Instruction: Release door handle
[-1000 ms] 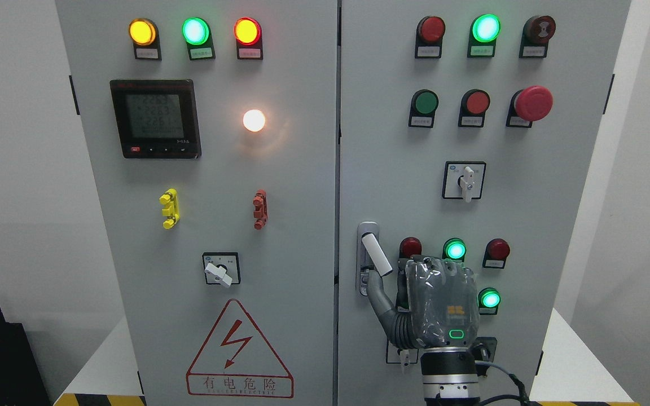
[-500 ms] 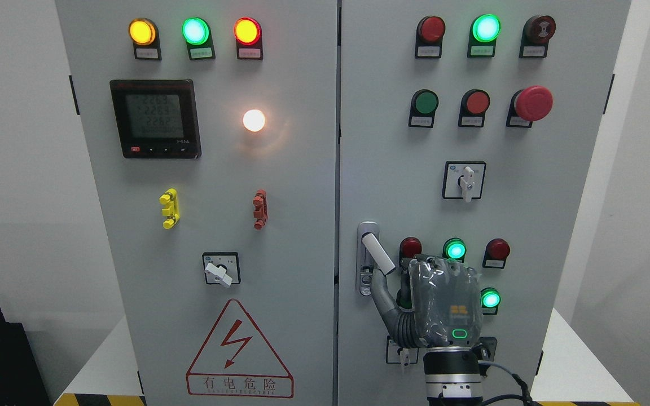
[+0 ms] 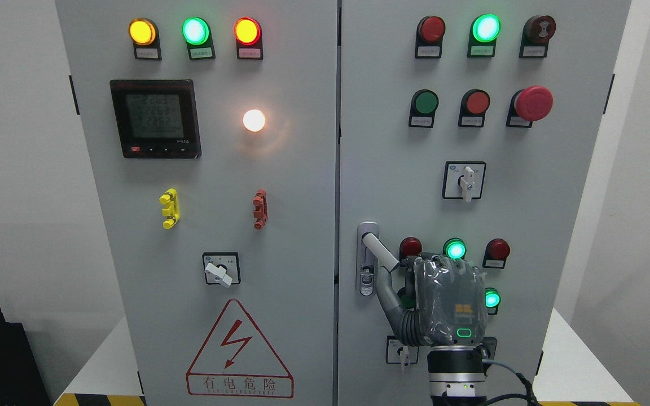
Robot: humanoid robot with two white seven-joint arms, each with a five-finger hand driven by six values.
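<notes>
Low on the right-hand cabinet door (image 3: 528, 197), close to its left edge beside the centre seam, sits the door handle (image 3: 380, 251): a short pale lever swung out from its chrome escutcheon (image 3: 367, 258), slanting down to the right. Right hand (image 3: 449, 301) comes up from the bottom edge, right of middle, its grey back to the camera. Thumb (image 3: 386, 287) reaches up-left to just under the lever's free end, touching or very nearly; contact itself too small to confirm. Other fingers bent toward the panel, hidden behind the palm, so whether they grip anything I cannot tell. Left arm not seen.

Handling, as a judgement: lever looks rigid, smooth plastic or painted metal, light, pivoting at its upper end. Likely sprung or stiff on the latch. Best hold is the free lower end, where leverage is greatest; letting go should need only the thumb drawn clear.

Writing: warning triangle (image 3: 239, 349) on the left door reads 有电危险, smaller Latin print beneath not legible. Meter (image 3: 155, 118) digits blurred. Button labels too small.
</notes>
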